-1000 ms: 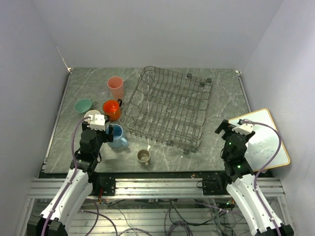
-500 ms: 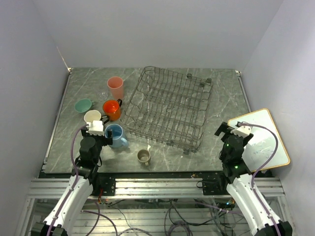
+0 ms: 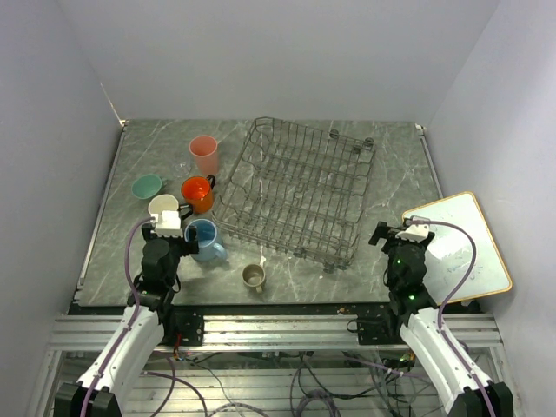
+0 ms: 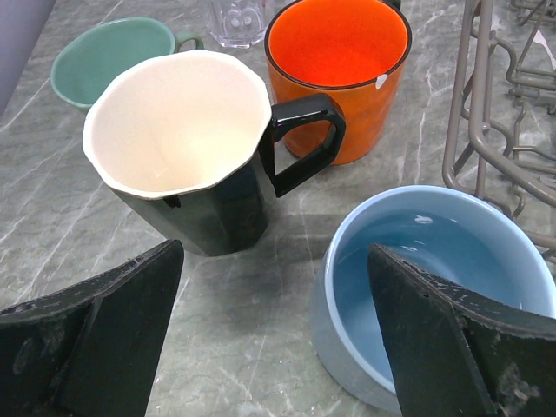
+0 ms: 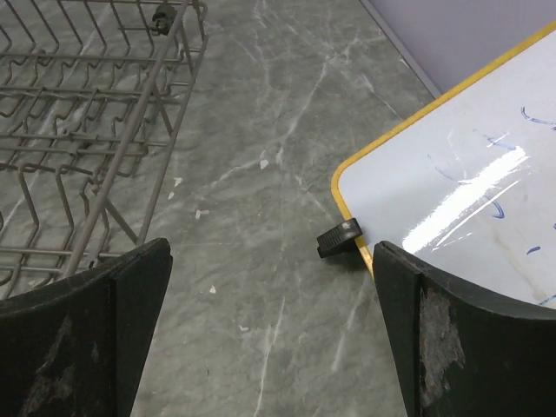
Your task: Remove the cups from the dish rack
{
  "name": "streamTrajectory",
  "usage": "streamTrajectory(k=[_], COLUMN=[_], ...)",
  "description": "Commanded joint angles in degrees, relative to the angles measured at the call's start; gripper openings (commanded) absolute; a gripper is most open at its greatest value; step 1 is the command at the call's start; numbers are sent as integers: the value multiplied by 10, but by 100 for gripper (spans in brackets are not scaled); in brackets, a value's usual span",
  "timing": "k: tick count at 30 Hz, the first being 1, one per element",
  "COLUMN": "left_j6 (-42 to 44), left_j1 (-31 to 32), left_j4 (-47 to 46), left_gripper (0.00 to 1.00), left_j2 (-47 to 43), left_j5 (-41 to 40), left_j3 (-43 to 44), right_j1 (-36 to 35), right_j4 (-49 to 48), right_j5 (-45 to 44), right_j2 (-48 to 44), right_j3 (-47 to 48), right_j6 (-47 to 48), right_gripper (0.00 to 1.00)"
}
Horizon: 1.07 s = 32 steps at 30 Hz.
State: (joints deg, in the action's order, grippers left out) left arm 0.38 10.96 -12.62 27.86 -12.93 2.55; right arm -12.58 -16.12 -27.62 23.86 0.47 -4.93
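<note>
The dish rack [image 3: 300, 187] sits at mid-table with no cup showing in it. Left of it stand the pink tumbler [image 3: 204, 155], mint-green cup [image 3: 147, 186], orange mug [image 3: 198, 193], black mug [image 3: 162, 206] and light-blue mug [image 3: 204, 239]; the small beige cup [image 3: 253, 276] is near the front edge. My left gripper [image 4: 274, 347] is open and empty, just short of the black mug [image 4: 187, 148] and light-blue mug [image 4: 434, 278]. My right gripper [image 5: 274, 339] is open over bare table, between the rack's corner [image 5: 95, 113] and a whiteboard.
A white board with an orange rim [image 3: 460, 248] lies at the right edge, a black clip [image 5: 339, 236] at its corner. A clear glass [image 4: 234, 17] stands behind the mugs. Grey walls close in the table on three sides.
Both arms have drawn back slightly toward the near edge; the right wrist has shifted a little left. No cup has moved.
</note>
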Motion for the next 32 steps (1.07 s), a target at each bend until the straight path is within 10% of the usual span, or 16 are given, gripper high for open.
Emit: streamTrajectory(k=[1, 32], left_j6=[-11, -12], left_j1=[-7, -7], left_j4=[-25, -22], left_gripper=[97, 97], left_j2=[4, 5], left_j5=[-24, -29], left_j3=[9, 10], right_j1=[2, 2], right_j4=[-68, -66], right_j5=[-6, 25], right_j2=[39, 35], right_j3=[-46, -46], right_j6=[0, 17], right_gripper=[100, 100])
